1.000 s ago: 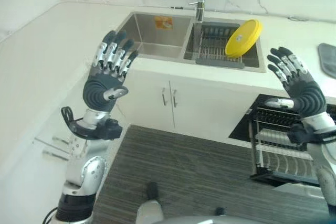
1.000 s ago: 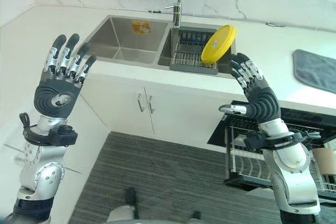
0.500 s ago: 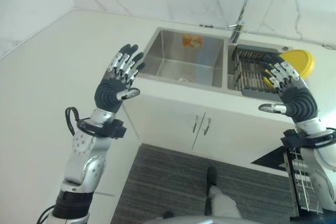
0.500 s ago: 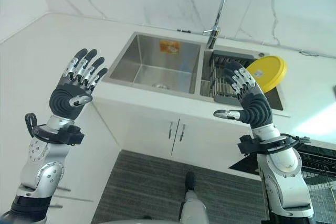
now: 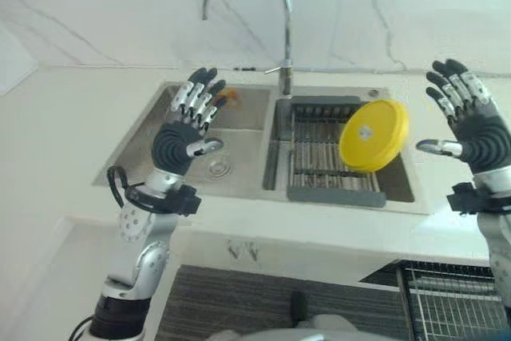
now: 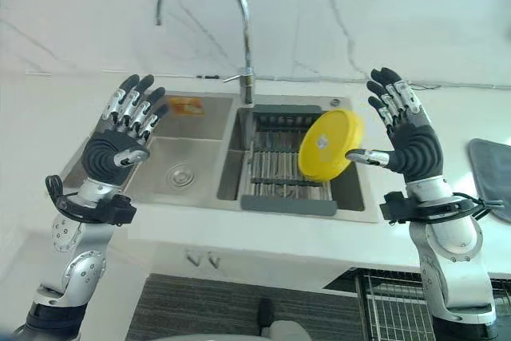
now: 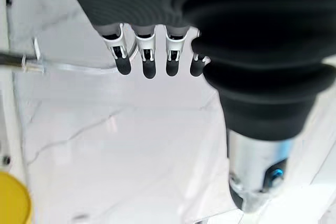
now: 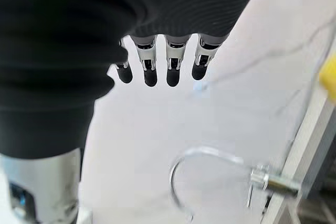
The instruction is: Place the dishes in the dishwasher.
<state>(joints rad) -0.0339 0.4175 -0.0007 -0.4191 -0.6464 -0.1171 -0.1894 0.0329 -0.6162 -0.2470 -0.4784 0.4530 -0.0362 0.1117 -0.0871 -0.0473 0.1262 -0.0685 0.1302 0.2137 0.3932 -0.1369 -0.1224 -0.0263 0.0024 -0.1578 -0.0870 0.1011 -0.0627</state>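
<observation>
1. Yellow, and there's just one of it: a single round yellow plate (image 5: 374, 135) leans on edge in the dish rack (image 5: 331, 161), which sits in the right-hand basin of the steel sink (image 5: 200, 145).
2. One tall curved tap (image 5: 275, 29) rises behind the sink, at the divider between its two basins.
3. Two basins counted: the left one shows a drain and an orange sticker on its back wall, partly hidden behind the left hand.
4. Two hands up, one on each side of the sink. Left hand (image 5: 185, 129) hovers over the left basin, fingers straight and spread, thumb out, nothing in it.
5. Right hand (image 6: 403, 137) is raised just right of the plate, fingers spread wide and empty; its thumb points toward the plate's rim, and whether it touches is hard to tell.
6. Below the sink's right end, one wire dishwasher rack (image 5: 447, 301) peeks in, cut off by the frame edge.
7. One grey mat (image 6: 491, 165) lies on the white counter (image 5: 56, 133) well right of the sink, also cut off.
</observation>
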